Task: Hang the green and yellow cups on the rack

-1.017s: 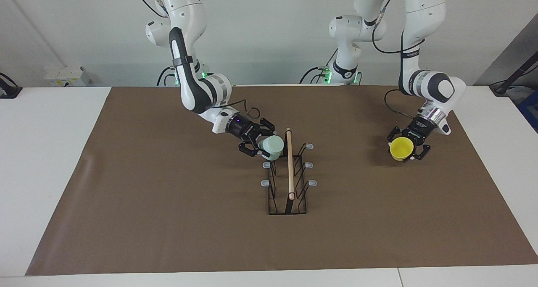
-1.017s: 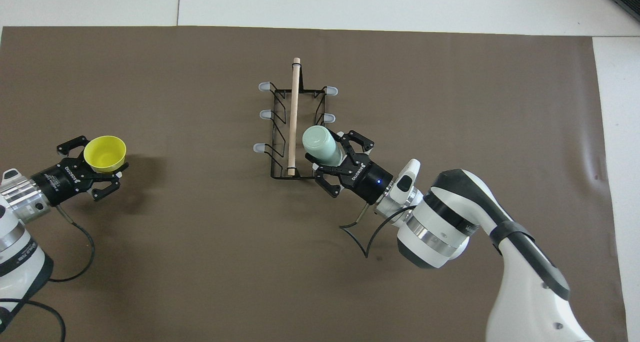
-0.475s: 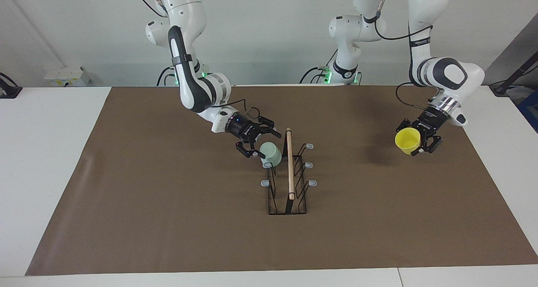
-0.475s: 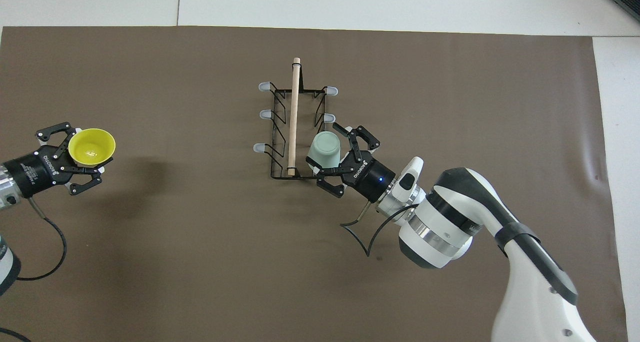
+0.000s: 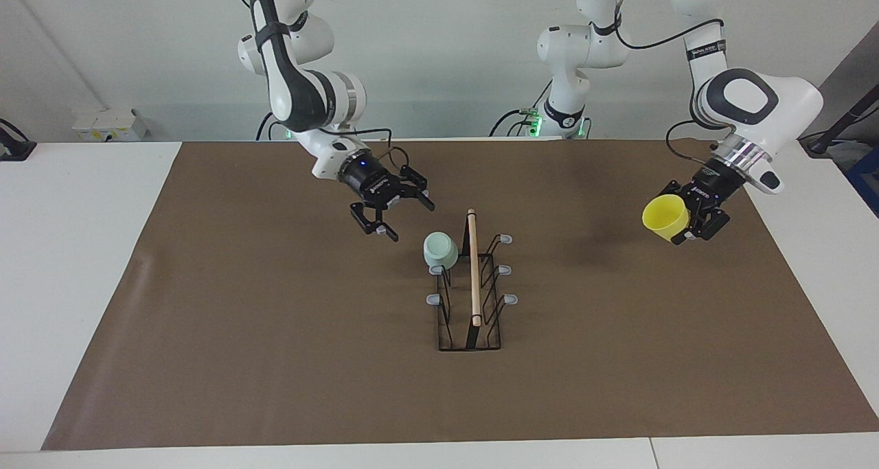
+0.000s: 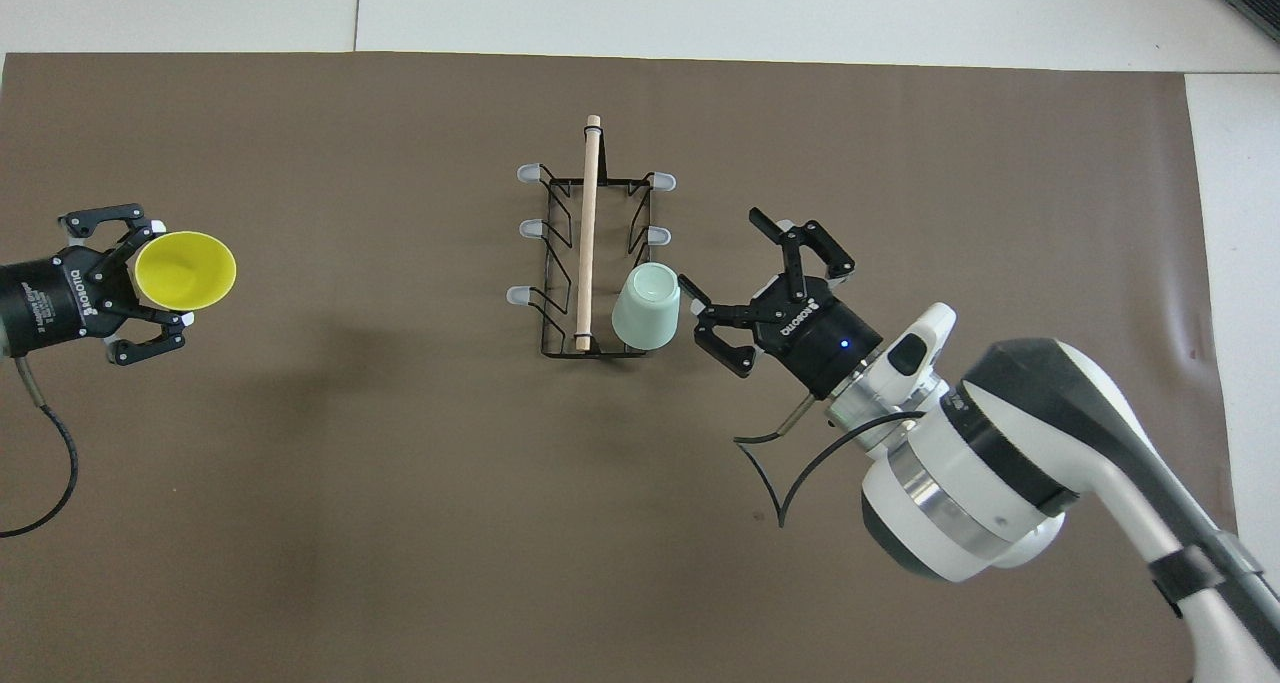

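Observation:
The pale green cup [image 5: 440, 250] [image 6: 647, 306] hangs mouth down on the rack's peg nearest the robots, on the right arm's side. The black wire rack [image 5: 474, 277] [image 6: 588, 223] with its wooden rod stands mid-table. My right gripper [image 5: 412, 222] [image 6: 722, 251] is open and empty, raised over the mat beside the cup and apart from it. My left gripper [image 5: 687, 223] [image 6: 165, 275] is shut on the yellow cup [image 5: 663, 216] [image 6: 186, 270]. It holds the cup tilted on its side in the air over the left arm's end of the mat.
A brown mat [image 5: 275, 332] covers most of the white table [image 5: 69, 249]. The rack's other grey-tipped pegs [image 5: 505, 238] are bare. A white box [image 5: 110, 124] sits at the table's edge near the right arm's base.
My right gripper opened, let go of the green cup on the peg, and drew back and up. My left gripper rose and turned the yellow cup onto its side.

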{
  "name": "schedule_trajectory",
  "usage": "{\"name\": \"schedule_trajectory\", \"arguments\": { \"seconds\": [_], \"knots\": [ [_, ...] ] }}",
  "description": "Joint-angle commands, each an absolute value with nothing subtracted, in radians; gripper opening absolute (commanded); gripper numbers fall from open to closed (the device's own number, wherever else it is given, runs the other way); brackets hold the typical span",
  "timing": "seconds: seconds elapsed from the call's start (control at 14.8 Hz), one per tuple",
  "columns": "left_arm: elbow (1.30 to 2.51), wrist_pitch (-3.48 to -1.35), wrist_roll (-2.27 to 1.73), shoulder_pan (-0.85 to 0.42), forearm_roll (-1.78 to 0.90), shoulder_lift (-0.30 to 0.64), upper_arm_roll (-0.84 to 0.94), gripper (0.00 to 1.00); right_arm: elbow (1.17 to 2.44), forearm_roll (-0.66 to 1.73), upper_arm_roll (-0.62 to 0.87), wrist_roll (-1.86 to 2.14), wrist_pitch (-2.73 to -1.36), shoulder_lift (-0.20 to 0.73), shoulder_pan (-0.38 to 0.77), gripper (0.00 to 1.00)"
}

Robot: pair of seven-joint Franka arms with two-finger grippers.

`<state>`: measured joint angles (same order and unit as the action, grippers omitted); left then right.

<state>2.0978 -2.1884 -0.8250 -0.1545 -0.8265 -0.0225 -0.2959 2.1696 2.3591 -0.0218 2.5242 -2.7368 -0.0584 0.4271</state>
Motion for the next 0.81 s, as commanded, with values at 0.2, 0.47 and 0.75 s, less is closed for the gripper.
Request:
{"name": "schedule_trajectory", "arguments": {
  "seconds": [0.2,0.47,0.75],
  "knots": [
    [2.069,-2.253,-0.882,-0.16,-0.444,-0.057,-0.112,0.0,2.163,1.907,-0.023,2.339,-2.781,-0.098,0.329,1.0],
    [2.082,-2.436,-1.041,-0.161,-0.212,-0.051,0.001,0.0,2.163,1.648,-0.023,2.336,-2.77,-0.094,0.232,1.0],
    [2.082,-2.558,-1.146,-0.164,0.012,-0.037,0.083,0.0,2.164,1.349,-0.025,2.336,-2.741,-0.081,0.131,1.0]
  ]
}}
